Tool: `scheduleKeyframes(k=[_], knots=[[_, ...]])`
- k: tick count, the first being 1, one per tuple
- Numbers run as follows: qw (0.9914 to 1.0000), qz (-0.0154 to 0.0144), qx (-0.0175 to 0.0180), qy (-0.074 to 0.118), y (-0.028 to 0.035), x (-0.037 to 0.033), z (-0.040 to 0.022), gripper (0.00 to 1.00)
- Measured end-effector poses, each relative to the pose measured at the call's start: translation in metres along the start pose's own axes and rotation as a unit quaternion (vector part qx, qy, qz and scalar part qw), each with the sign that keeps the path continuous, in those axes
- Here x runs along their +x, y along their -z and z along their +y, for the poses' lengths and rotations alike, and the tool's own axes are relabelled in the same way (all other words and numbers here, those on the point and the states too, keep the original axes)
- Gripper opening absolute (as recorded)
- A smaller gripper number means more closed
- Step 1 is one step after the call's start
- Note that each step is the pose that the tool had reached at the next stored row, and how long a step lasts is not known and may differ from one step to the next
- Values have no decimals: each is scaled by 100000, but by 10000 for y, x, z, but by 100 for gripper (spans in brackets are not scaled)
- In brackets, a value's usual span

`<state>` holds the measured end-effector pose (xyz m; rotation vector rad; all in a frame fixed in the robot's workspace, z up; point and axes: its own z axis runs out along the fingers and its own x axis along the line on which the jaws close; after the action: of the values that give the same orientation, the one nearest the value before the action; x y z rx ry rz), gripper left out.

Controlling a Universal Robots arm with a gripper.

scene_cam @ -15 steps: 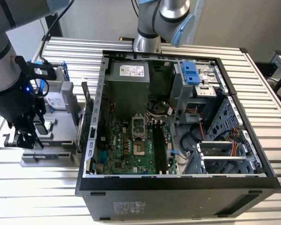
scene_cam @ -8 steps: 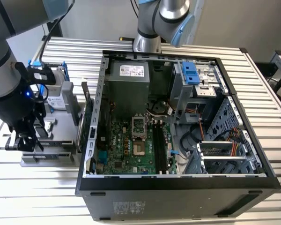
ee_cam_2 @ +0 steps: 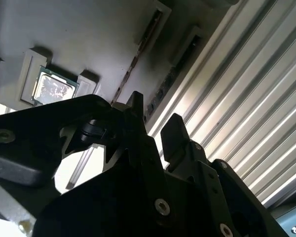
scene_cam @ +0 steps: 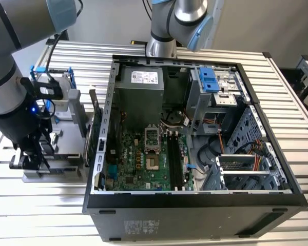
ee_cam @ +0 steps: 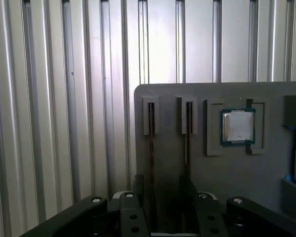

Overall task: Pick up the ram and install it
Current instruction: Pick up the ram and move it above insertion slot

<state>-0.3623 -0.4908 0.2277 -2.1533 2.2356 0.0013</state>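
- One arm (scene_cam: 10,92) hangs low at the exterior view's left. Its tool (scene_cam: 30,156) is just above a gray tray (scene_cam: 66,159) that lies on the slatted metal desk (scene_cam: 41,210).
- An open computer case (scene_cam: 195,218) takes up the middle of this view and the exterior view's right. Its motherboard (scene_cam: 143,159) sits in the lower middle, with black memory slots (scene_cam: 177,160) running beside the processor socket (scene_cam: 152,138).
- In the second wrist view the tool (ee_cam_2: 155,123) is open, its two black fingers (ee_cam_2: 175,131) apart and holding nothing.
- The ram (ee_cam_2: 170,79) stands on edge in a slot of the tray (ee_cam_2: 89,39) and runs toward the gap between the fingers. A second stick (ee_cam_2: 138,54) stands in the neighbouring slot, between the ram and a processor chip (ee_cam_2: 52,89) set in a recess.
- In the first wrist view the ram (ee_cam: 151,143) passes between the parted fingers (ee_cam: 137,185), nearer to one of them. I cannot tell whether it touches.
- The second stick (ee_cam: 188,133) lines up with the other finger, and the chip (ee_cam: 238,126) lies beyond it.
- The desk slats (ee_cam: 64,98) border the tray (ee_cam: 212,173).
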Motion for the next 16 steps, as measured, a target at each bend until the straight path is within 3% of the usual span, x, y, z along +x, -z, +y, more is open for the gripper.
scheduleKeyframes(k=[16], knots=[[100000, -56, 7, -31, -283, 90, 5, 100]])
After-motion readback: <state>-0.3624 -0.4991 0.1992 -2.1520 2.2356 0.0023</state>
